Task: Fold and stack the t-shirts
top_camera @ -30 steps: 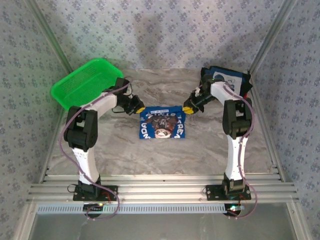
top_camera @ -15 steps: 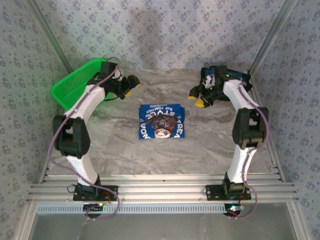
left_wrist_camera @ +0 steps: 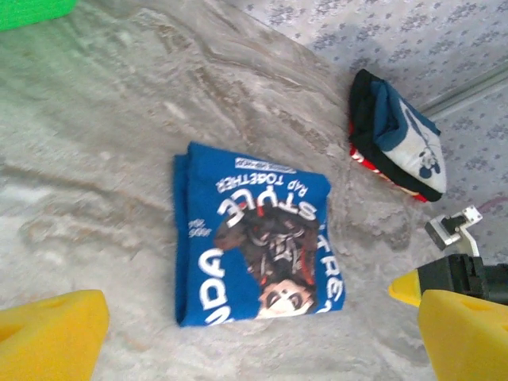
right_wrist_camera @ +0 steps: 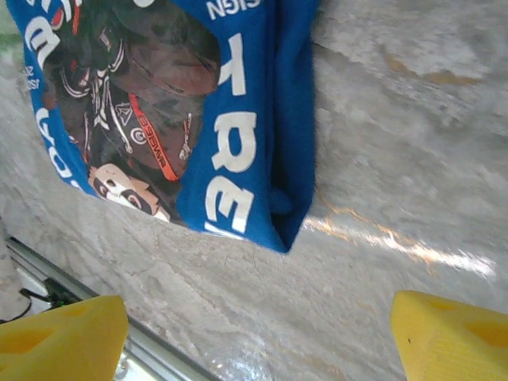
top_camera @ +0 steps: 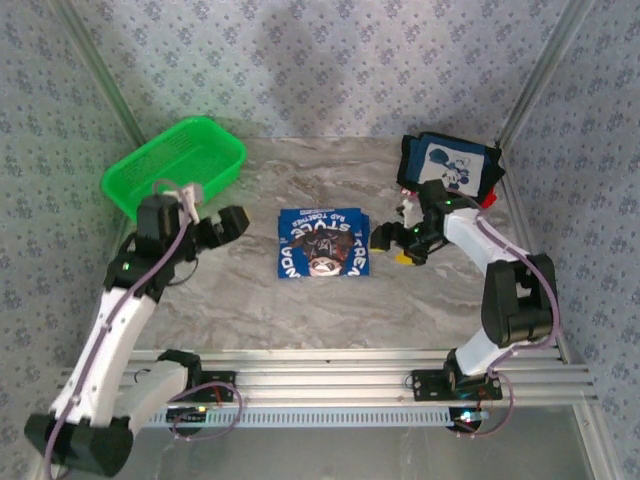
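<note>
The folded royal blue cloth t-shirt lies flat mid-table between the left gripper and right gripper, both with fingers spread wide and grasping nothing, while the folded dark navy cartoon-panel t-shirt rests on a red t-shirt far right, well apart from the green plastic mesh basket far left.

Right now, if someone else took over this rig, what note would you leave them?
Left gripper: open, empty, left of the blue t-shirt.
Right gripper: open, empty, just off that shirt's right edge.
Blue t-shirt: folded, print up, lying alone mid-table.
Navy t-shirt: folded, on top of the red t-shirt at the far right corner.
Done: all three look folded, two of them stacked.
Left: probably moving the blue one onto that stack.
</note>
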Tool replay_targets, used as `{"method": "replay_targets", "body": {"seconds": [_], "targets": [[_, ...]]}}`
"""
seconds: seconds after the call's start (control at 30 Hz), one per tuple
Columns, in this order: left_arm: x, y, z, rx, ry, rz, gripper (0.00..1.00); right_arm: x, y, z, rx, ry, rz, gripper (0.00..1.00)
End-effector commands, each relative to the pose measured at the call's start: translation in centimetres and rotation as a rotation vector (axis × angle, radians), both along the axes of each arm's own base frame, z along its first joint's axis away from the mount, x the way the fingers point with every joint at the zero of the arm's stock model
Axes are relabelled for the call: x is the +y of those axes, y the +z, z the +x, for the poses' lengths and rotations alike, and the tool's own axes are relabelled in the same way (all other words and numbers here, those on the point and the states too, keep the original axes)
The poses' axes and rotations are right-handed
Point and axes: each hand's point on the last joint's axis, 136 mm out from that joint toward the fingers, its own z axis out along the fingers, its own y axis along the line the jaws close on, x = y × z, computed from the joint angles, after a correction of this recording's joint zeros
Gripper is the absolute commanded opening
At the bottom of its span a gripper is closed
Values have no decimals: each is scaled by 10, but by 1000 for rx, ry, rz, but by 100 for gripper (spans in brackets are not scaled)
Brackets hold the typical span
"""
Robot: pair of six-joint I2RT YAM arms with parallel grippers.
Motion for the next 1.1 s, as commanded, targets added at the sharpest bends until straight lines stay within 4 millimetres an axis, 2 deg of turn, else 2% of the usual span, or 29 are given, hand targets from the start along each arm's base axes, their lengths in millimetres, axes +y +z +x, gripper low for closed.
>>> {"method": "replay_targets", "body": {"seconds": [0.0,0.07,0.13,0.17,0.27,0.43,0.7,0.9,1.0,1.07], "targets": [[22,-20,-28,17,62,76,100,12,-21,21,-65,52,-54,88],[29,-27,-44,32,83,85,100,21,-33,32,-64,64,-61,90],[33,-29,-54,43,90,86,100,30,-41,41,-58,77,-59,96],[34,-30,-59,47,91,88,99,36,-39,51,-75,83,-57,97],[39,-30,-67,47,106,100,100,45,-50,64,-54,103,-85,96],[45,-28,-72,31,124,120,100,48,-61,81,-38,87,-137,95],[49,-35,-67,48,144,138,100,53,-86,79,29,119,-263,90],[49,-40,-63,64,147,149,100,74,-89,83,30,128,-295,85],[51,-44,-63,76,157,159,100,86,-94,82,40,145,-329,76],[52,-45,-63,78,159,163,100,92,-98,82,47,147,-348,65]]}}
